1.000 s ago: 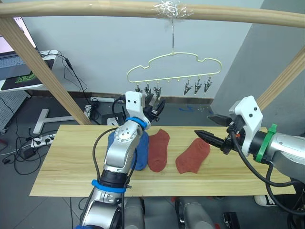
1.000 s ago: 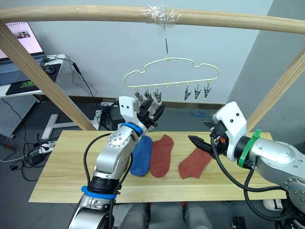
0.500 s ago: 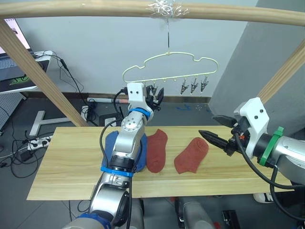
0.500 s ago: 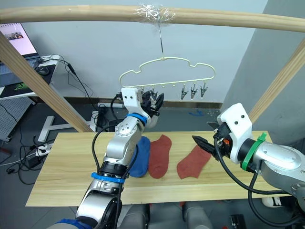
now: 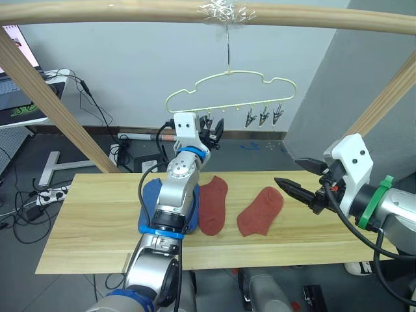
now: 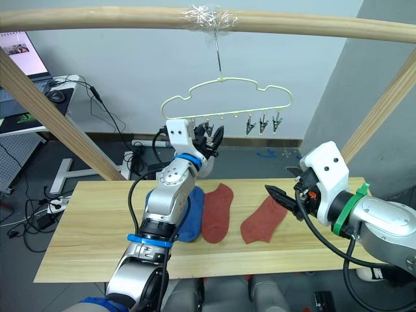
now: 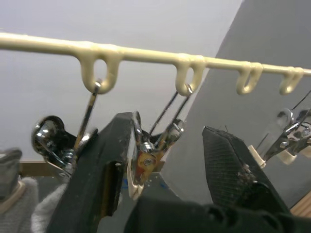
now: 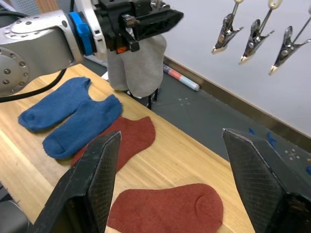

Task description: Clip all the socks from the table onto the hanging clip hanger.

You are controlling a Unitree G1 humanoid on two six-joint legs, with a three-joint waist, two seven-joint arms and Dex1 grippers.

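Observation:
The pale-yellow clip hanger (image 5: 228, 71) hangs from the top pole. My left gripper (image 5: 209, 132) is raised to its left clips. It is open, with one metal clip (image 7: 146, 158) against one finger. Two light grey socks (image 8: 138, 60) hang just behind that gripper. On the table (image 5: 97, 221) lie two blue socks (image 8: 73, 116), partly behind my left arm, and two rust-red socks (image 5: 213, 203) (image 5: 261, 211). My right gripper (image 5: 286, 171) hovers open and empty, right of the right-hand red sock.
Three free clips (image 5: 263, 117) hang at the hanger's right end. The frame's top pole (image 5: 130, 13) and slanted poles (image 5: 58, 110) (image 5: 383, 97) border the space. A desk with a laptop (image 5: 19, 97) and floor cables lie beyond the table's left end.
My left gripper has shifted a little, staying at clip height. The right gripper has drifted slightly right. The camera view also shifted.

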